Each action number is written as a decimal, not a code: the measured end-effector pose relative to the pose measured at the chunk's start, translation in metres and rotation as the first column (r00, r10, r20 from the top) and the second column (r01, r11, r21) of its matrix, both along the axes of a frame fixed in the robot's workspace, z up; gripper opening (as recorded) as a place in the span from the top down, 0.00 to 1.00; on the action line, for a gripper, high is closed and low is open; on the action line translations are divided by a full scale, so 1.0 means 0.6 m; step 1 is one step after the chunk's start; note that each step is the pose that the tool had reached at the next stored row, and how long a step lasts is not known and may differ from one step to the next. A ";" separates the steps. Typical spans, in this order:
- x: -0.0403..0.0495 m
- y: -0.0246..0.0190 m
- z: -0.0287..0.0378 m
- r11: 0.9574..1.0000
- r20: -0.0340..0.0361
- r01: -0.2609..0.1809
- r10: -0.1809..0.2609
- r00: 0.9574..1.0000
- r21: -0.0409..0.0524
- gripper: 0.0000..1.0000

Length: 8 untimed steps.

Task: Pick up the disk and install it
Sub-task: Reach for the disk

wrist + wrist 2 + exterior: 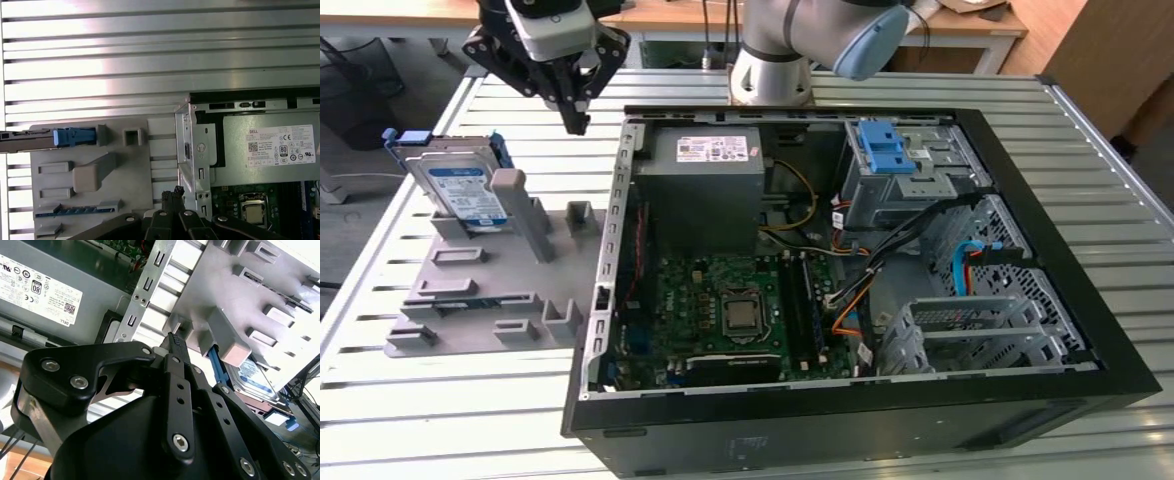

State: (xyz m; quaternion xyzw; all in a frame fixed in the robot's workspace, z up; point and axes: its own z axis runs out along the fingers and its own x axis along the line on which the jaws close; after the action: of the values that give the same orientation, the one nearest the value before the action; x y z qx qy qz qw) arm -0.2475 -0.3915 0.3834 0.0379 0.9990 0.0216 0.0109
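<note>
The disk [460,187] stands on edge in its blue carrier frame, at the far end of the grey holder plate [480,295] on the exterior view's left. My gripper [574,124] hangs in the air to the disk's right, between the holder and the open computer case [854,400]. Its black fingers are closed together on nothing. In the first wrist view the disk [45,139] appears edge-on beyond the closed gripper [177,192]. In the second wrist view the gripper [174,339] points toward the holder, with the disk [252,376] behind a grey post.
The open case lies on a slatted metal table [427,420]. Inside are a power supply [714,170], a motherboard [734,310] and a grey drive bay with a blue latch [887,150]. The arm's base [767,70] stands behind the case.
</note>
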 end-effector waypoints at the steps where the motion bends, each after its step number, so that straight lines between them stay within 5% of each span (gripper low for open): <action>1: -0.001 0.0000 0.000 1.000 0.000 0.000 0.000 1.000 0.000 0.89; 8: -0.007 0.0001 -0.001 1.000 0.000 0.000 0.000 1.000 0.000 0.89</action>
State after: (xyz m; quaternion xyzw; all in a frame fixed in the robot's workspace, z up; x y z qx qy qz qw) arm -0.2517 -0.3915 0.3828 0.0379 0.9990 0.0217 0.0108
